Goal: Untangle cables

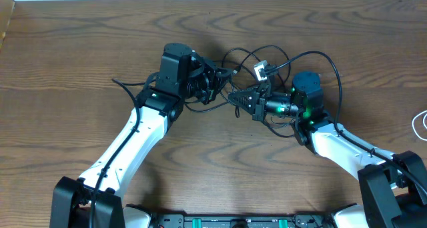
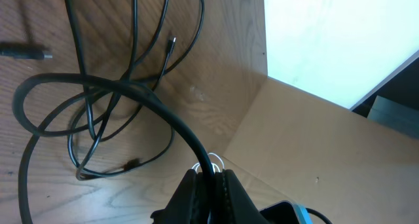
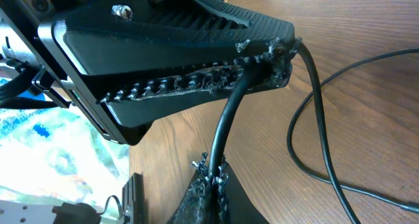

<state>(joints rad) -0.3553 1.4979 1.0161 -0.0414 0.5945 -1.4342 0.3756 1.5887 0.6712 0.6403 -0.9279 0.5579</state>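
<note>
The left gripper (image 2: 211,182) is closed and it pinches a black cable (image 2: 175,124) at its fingertips. From there this cable rises in a wide bend over the table (image 1: 80,41) and crosses the thinner cables (image 2: 98,135), which lie in loose loops on the wood. The right gripper (image 3: 211,183) is closed too, also on the black cable. In the right wrist view a short piece of it runs tight from these fingers up to the toothed tip of the left gripper, so both grippers are very near each other, tip towards tip. From above, they meet at the middle of the table, and the tangle lies just behind and around the right gripper. A white cable (image 1: 421,123) lies at the right edge, well apart.
</note>
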